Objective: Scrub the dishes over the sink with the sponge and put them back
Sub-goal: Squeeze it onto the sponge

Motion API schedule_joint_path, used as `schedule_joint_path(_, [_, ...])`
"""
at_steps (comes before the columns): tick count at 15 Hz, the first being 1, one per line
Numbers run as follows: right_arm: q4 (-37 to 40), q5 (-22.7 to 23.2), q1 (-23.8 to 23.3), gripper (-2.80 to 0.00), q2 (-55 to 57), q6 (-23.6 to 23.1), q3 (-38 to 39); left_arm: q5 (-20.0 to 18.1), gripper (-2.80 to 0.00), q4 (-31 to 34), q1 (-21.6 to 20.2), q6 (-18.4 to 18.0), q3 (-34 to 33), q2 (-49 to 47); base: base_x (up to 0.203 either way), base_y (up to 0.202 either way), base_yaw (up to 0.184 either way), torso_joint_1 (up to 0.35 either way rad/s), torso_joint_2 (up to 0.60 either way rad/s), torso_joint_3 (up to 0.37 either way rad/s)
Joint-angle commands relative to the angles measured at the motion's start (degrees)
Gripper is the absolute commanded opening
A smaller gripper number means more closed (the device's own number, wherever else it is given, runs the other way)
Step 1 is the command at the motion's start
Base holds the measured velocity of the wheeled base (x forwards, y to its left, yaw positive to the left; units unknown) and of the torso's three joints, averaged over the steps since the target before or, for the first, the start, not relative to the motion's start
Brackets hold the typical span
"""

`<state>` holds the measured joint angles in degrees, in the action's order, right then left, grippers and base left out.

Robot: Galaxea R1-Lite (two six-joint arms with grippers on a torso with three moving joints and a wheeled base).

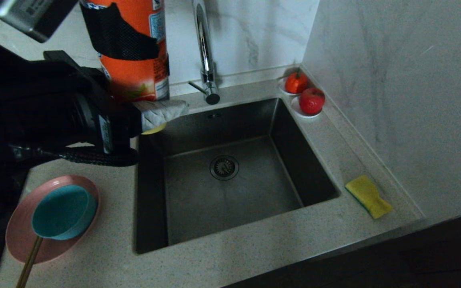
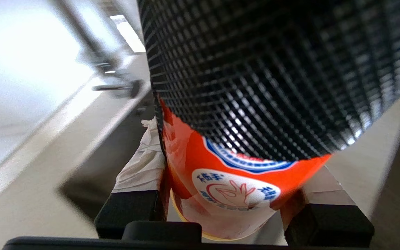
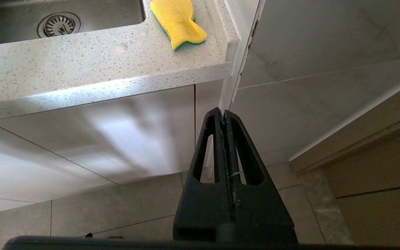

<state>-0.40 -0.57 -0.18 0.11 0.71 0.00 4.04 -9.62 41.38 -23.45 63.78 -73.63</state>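
The pink plate (image 1: 16,232) lies on the counter left of the sink (image 1: 254,200), with the teal bowl (image 1: 63,212) sitting in it. The yellow sponge (image 1: 368,196) (image 3: 179,22) rests on the counter right of the sink, near the wall. My left gripper (image 1: 150,102) (image 2: 234,166) hovers at the sink's back left corner, shut on an upright orange bottle (image 1: 134,48) (image 2: 234,187) that has a black mesh sleeve. Its tape-wrapped fingers (image 2: 141,166) press the bottle's lower part on both sides. My right gripper (image 3: 223,113) hovers higher than the counter, out past its front edge, shut and empty.
A tall chrome tap (image 1: 204,48) stands behind the sink, whose drain (image 1: 224,167) is in the middle. Two red fruits (image 1: 311,101) on small white saucers sit at the back right corner. A wooden stick (image 1: 28,262) leans out from under the bowl. A wall runs along the right.
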Motion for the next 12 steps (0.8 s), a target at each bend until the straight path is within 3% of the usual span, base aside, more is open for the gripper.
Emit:
schedule_joint_path(1, [-0.04, -0.02, -0.07, -2.8, -0.02, 0.08, 0.0, 0.37, -2.8, -0.14, 3.59, -0.25, 0.12, -3.77, 0.0, 0.0, 0.0, 0.0, 0.0, 0.0])
schedule_joint_path(12, [-0.04, -0.04, 0.01, -2.8, -0.02, 0.0, 0.0, -0.13, -2.8, -0.66, 13.58, -0.39, 2.23, -17.19, 0.0, 0.0, 0.0, 0.0, 0.0, 0.0])
